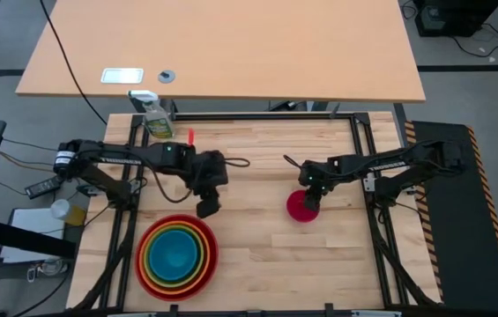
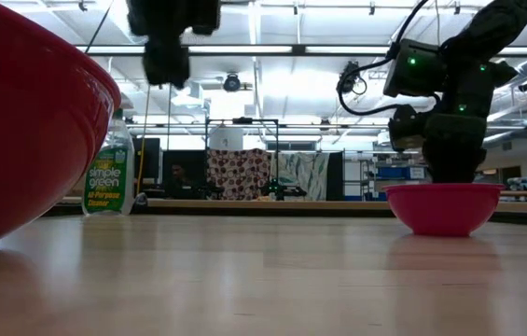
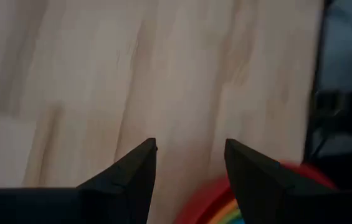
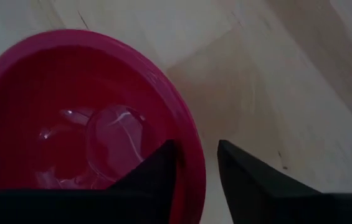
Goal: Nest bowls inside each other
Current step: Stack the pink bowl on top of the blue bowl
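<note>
The small magenta-pink bowl (image 1: 300,208) (image 2: 442,207) stands upright on the wooden table at the right of the middle. My right gripper (image 1: 312,201) (image 4: 197,149) reaches down at its right rim, one finger inside and one outside, with a strip of wood showing between rim and outer finger. Red, orange, green and blue bowls sit nested in a stack (image 1: 176,255) (image 2: 20,121) near the table's front left. My left gripper (image 1: 209,207) (image 3: 191,149) hangs open above bare wood just beyond the stack, holding nothing. My right gripper straddles the pink bowl's rim (image 4: 191,168) from above, slanting down, with one finger (image 4: 157,168) inside the bowl and the other (image 4: 238,165) outside. The outer finger stands clear of the wall. Whether the inner finger touches the wall, I cannot tell. The bowl rests on the table.
A spray bottle (image 1: 156,119) (image 2: 109,168) stands at the far left of the table, with a small red thing (image 1: 191,136) beside it. Black frame rails (image 1: 363,158) run along the table's sides. Bare wood lies between the stack and the pink bowl.
</note>
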Tool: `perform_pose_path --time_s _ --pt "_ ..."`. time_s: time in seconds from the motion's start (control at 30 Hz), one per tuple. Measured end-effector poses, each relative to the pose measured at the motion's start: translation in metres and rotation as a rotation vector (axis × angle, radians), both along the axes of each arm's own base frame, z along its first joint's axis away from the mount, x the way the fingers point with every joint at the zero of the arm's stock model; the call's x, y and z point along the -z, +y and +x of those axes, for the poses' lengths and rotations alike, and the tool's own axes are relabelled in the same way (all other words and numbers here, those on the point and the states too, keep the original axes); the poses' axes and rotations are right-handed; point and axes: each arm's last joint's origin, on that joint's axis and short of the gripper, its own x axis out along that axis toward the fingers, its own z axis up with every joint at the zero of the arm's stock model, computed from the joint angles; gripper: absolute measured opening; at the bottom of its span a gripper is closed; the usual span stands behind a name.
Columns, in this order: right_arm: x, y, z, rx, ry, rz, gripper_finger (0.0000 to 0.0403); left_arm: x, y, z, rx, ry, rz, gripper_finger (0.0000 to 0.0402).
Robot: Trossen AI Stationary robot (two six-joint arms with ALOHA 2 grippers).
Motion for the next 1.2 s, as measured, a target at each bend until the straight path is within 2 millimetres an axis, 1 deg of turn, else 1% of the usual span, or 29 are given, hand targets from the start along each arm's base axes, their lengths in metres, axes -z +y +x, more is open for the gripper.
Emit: perform_pose_path --time_s 0.1,0.23,0.33,0.53,0.63,0.77,0.83,0.9,0.97,1.03,1.2 --pt "0.000 0.000 0.000 0.003 -0.001 0.001 0.0114 -0.012 -0.002 0.006 0.010 -0.139 0.001 0.0192" --pt "0.000 0.000 0.000 0.002 -0.002 0.004 0.0096 -0.022 -0.004 0.009 0.017 -0.250 0.022 0.0192" --pt "0.000 0.000 0.000 0.001 0.000 0.014 0.0084 -0.027 -0.006 0.005 0.016 -0.275 0.062 0.0191" --pt "0.000 0.001 0.000 -0.004 -0.005 0.024 0.0064 -0.032 -0.012 -0.010 0.008 -0.245 0.152 0.0191" --pt "0.000 0.001 0.001 -0.003 -0.009 0.025 0.0052 -0.034 -0.018 -0.017 0.012 -0.224 0.163 0.0191" --pt "-0.001 0.001 0.002 -0.006 -0.024 0.029 0.0030 -0.027 -0.030 -0.026 0.062 -0.159 0.154 0.0191" --pt "-0.001 0.001 0.002 -0.007 -0.029 0.030 0.0020 -0.015 -0.035 -0.036 0.058 -0.117 0.138 0.0191" --pt "-0.002 0.001 0.003 -0.006 -0.033 0.032 0.0016 -0.005 -0.037 -0.043 0.025 -0.128 0.110 0.0191" --pt "-0.002 0.001 0.003 0.000 -0.038 0.034 0.0016 0.008 -0.037 -0.054 -0.030 -0.112 0.077 0.0191" --pt "-0.002 0.001 0.003 0.006 -0.039 0.037 0.0017 0.015 -0.034 -0.062 -0.108 -0.141 0.061 0.0191" --pt "-0.003 0.002 0.006 0.008 -0.070 0.068 0.0018 0.011 -0.027 -0.086 -0.337 -0.291 0.076 0.0191"
